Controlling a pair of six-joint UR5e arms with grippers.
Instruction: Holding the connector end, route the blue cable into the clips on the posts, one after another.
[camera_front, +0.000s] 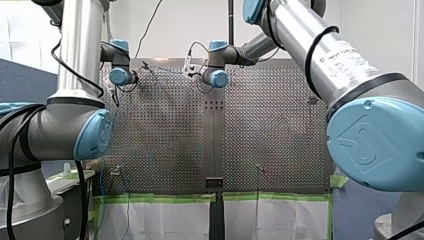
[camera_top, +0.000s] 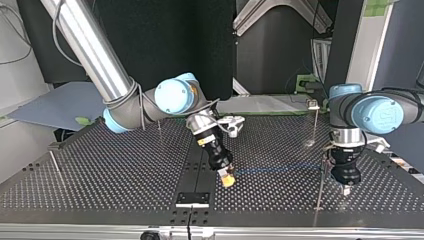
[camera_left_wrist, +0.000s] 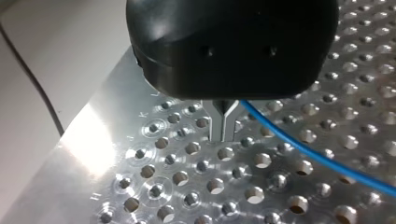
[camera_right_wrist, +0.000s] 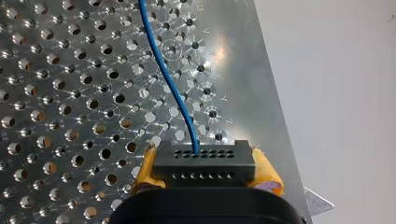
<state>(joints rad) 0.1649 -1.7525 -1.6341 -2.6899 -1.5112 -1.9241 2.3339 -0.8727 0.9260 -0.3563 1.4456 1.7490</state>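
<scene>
1. Engraved letters are running along the perforated table's (camera_right_wrist: 243, 93) edge in the right wrist view: U, V, Y, Z (the others are too faint).
2. A printed label (camera_front: 345, 57) is wrapping my right arm (camera_front: 300, 35); its words are staying unreadable.
3. An embossed logo is showing on the arm's blue joint cap (camera_front: 370, 142).

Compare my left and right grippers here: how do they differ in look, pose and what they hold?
My right gripper has yellow pads; my left gripper has bare metal fingers. The right is shut on the black connector; the left's fingertips meet, the blue cable running off beside them, grip unclear. In the top view the right tilts, the left points straight down. Both hang low over the perforated table.
</scene>
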